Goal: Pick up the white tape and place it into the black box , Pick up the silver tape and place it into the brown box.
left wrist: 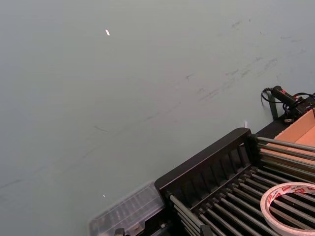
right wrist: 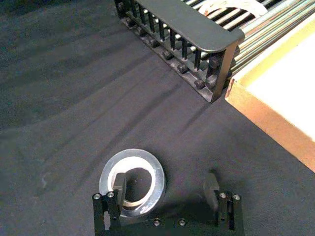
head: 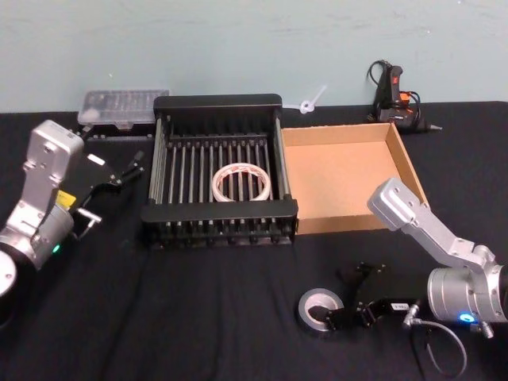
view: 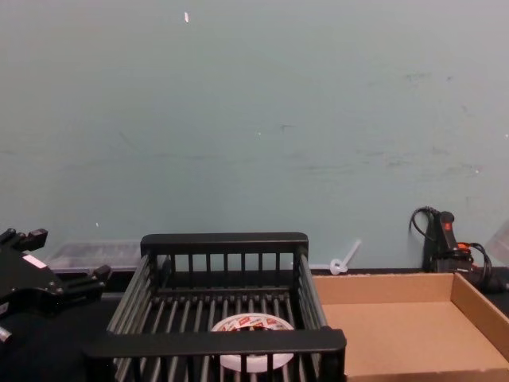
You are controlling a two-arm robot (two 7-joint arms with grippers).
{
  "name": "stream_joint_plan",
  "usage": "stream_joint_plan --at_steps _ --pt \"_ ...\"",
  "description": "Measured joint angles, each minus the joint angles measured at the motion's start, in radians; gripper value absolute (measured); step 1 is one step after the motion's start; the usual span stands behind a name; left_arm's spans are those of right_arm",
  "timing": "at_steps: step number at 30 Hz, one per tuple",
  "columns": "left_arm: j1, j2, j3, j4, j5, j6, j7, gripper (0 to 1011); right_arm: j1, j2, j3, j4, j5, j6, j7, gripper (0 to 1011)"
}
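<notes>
The right gripper (right wrist: 167, 184) is hovering low over the black cloth (right wrist: 74, 88) with its fingers spread, one fingertip (right wrist: 119, 183) sitting inside the silver tape (right wrist: 132, 181). Beyond, the black box (right wrist: 197, 24) is standing touching the brown box (right wrist: 266, 110).

This looks like a robot lab or workshop bench. A worktop (head: 198, 317) draped in black cloth stands against a bare, scuffed pale-green wall (view: 254, 119). Along the wall lie a glue gun (head: 393, 95) with its cord and a clear plastic parts case (head: 123, 107), well beyond the right end effector (head: 349, 298).
</notes>
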Motion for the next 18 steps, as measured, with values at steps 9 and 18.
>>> stream_joint_plan --at_steps 9,18 --pt "0.000 0.000 0.000 0.000 0.000 0.000 0.000 1001 -0.001 0.000 0.000 0.000 -0.001 0.000 0.000 1002" --pt "0.000 0.000 0.000 0.000 0.000 0.000 0.000 1001 -0.001 0.001 0.000 -0.001 -0.001 0.000 -0.001 1002"
